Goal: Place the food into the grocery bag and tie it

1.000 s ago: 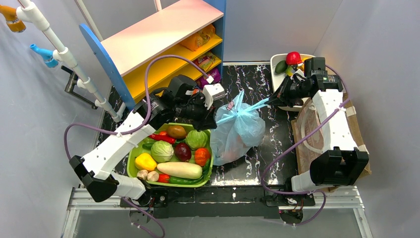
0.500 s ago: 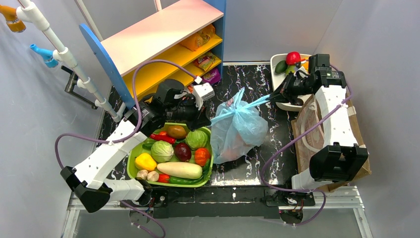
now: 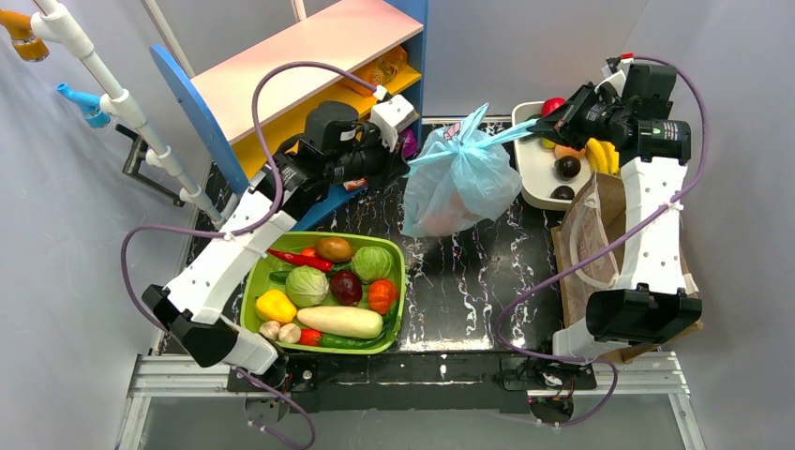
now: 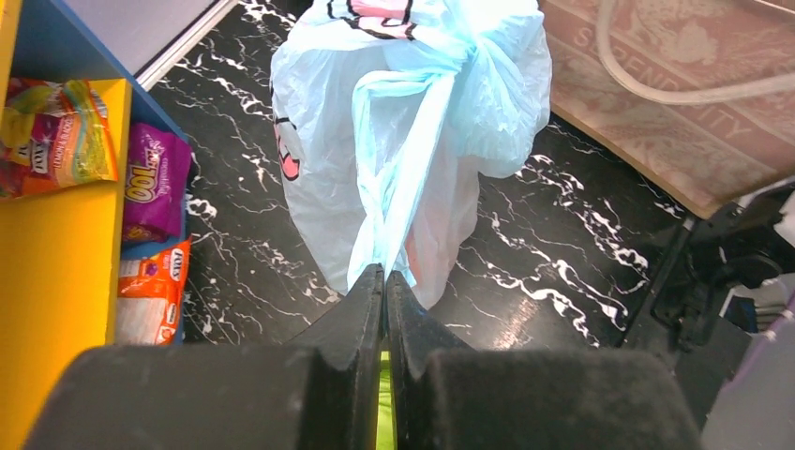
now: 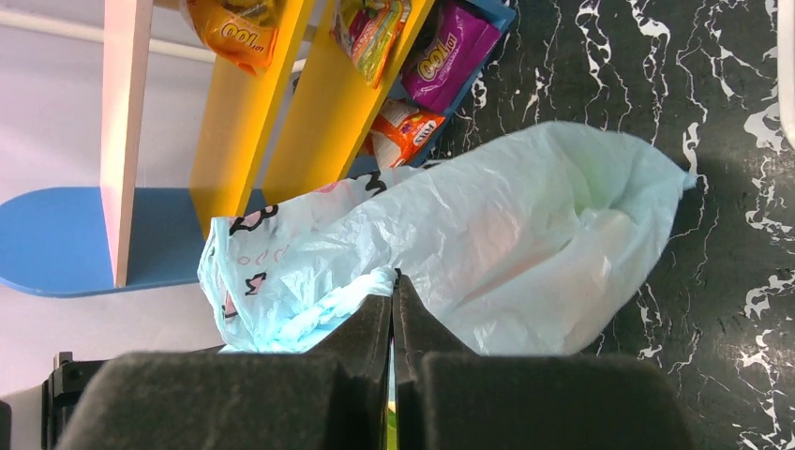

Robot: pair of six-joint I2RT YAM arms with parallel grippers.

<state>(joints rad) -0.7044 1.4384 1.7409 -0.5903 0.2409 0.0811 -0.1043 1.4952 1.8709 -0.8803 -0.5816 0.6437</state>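
Two knotted handles (image 4: 408, 159) stretch from the bag (image 3: 461, 183). Left gripper (image 4: 385, 277) pinches one; right gripper (image 5: 394, 281) pinches the other.

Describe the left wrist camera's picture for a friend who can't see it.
The robot's left hand, two black fingers shut, pinches a twisted handle of a thin, knotted, light-blue plastic grocery bag over a black white-veined tabletop. Left stands a yellow-and-blue shelf with bright snack packets; a brown paper bag lies upper right.
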